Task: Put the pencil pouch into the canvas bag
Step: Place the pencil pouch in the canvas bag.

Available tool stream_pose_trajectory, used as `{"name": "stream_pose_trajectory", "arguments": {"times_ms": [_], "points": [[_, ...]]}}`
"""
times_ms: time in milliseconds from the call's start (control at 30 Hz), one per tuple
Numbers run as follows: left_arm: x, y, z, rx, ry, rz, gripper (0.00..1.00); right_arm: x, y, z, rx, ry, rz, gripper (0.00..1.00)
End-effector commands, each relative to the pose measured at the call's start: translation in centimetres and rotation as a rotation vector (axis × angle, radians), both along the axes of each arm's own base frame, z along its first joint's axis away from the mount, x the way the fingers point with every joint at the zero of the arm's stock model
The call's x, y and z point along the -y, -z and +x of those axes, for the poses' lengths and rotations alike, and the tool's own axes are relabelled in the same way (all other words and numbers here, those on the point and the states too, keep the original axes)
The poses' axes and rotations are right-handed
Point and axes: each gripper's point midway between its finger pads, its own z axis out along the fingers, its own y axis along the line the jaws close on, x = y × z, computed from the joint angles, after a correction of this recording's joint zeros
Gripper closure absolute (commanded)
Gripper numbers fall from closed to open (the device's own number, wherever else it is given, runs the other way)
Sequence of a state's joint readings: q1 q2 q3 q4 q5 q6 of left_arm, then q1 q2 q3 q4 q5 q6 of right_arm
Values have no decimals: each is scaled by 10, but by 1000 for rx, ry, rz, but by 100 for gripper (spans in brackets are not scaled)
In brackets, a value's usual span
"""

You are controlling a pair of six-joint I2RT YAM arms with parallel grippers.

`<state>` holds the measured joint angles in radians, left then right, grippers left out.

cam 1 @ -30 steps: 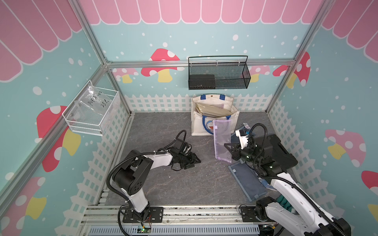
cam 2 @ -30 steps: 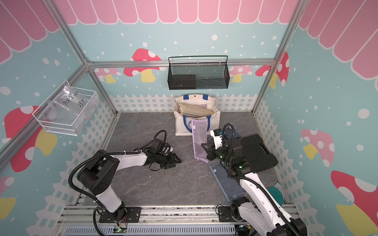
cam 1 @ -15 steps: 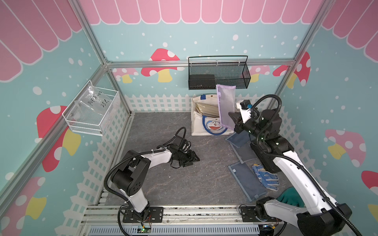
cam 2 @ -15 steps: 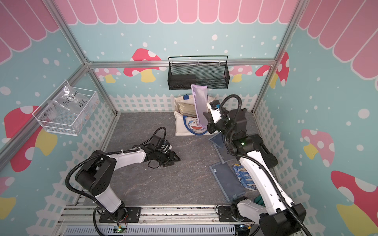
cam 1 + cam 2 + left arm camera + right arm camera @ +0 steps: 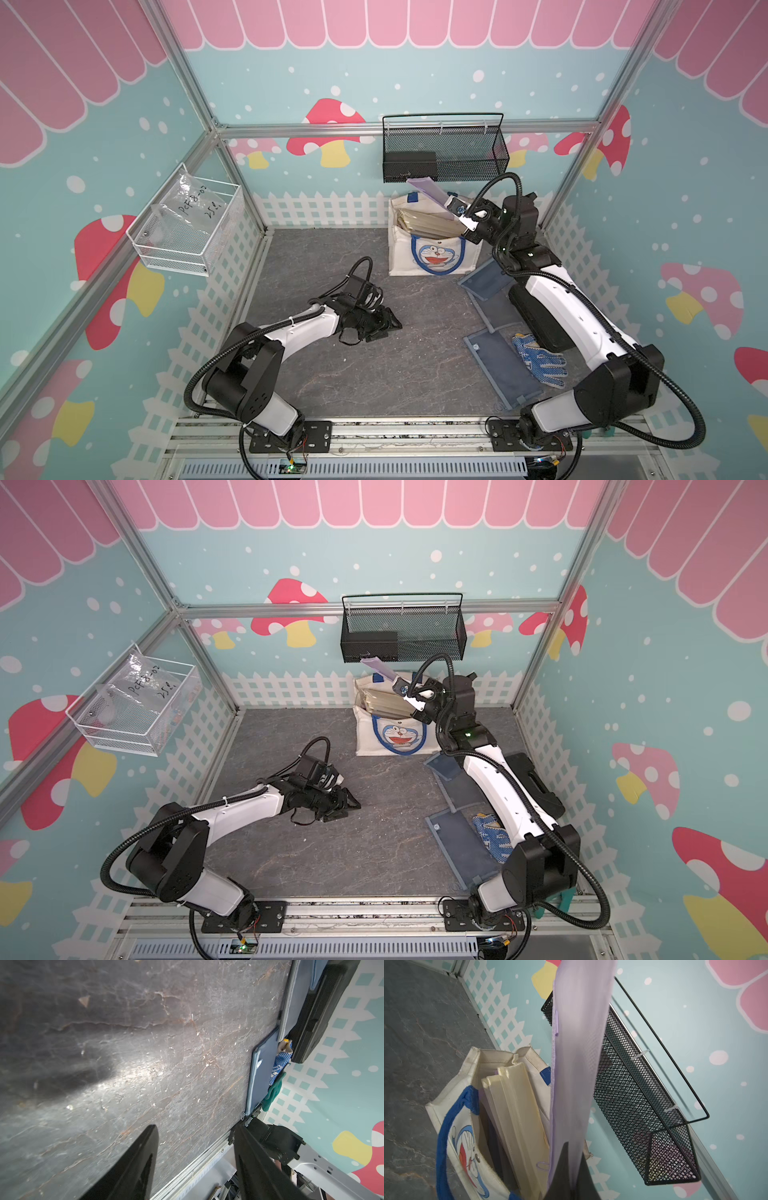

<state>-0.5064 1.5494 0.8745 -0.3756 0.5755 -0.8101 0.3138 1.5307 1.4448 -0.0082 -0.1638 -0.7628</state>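
1. White wire basket (image 5: pixel 189 232) hangs on the left wall, a clear plastic bag with handwriting (image 5: pixel 187 208) inside it.
2. Left gripper (image 5: pixel 384 326) lies low on the grey stone-look floor (image 5: pixel 374 374), mid-floor; its black fingers (image 5: pixel 133 1167) stand apart with nothing between them, bare floor under them in the left wrist view.
3. Black mesh basket (image 5: pixel 446 153) is mounted on the back wall, a dark box (image 5: pixel 409 166) in its left end.
4. Canvas bag (image 5: pixel 432 253) stands upright on the floor below the mesh basket, against the white picket fence; cream pouches (image 5: pixel 517 1109) are already standing inside it, blue strap handles (image 5: pixel 452 1126) draped over its front.
5. Pencil pouch (image 5: pixel 428 192), pale lilac mesh, is up in the air above the bag's open mouth, tilted, its free end pointing up toward the mesh basket. Not inside the bag yet.
6. Right gripper (image 5: pixel 459 214) is clamped on the pouch's lower end, jaws pressed together on the fabric, just over the bag's right rim; same in both top views (image 5: pixel 409 692).
7. Blue-grey flat pouches (image 5: pixel 498 365) lie on the floor right of the bag, partly under the right arm.
8. Blue-and-white work glove (image 5: pixel 540 361) lies just beside them, a black case (image 5: pixel 536 316) close by.
9. Green glove (image 5: pixel 272 1093) sits at the floor's right edge, seen in the left wrist view.
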Motion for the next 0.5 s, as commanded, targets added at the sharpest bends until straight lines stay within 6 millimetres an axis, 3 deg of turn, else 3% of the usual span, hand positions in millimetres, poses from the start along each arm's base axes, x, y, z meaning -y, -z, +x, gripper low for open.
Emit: {"name": "stream_pose_trajectory", "arguments": {"times_ms": [0,300,467], "points": [[-10,1,-4,-15,-18,37,39,-4,-10,17,104,-15,-91,100],[-11,-2,7,-10,-37,39,39,-5,23,68,78,21,-148,100],[-12,-4,14,-3,-49,38,39,-5,52,81,48,28,-209,100]]}}
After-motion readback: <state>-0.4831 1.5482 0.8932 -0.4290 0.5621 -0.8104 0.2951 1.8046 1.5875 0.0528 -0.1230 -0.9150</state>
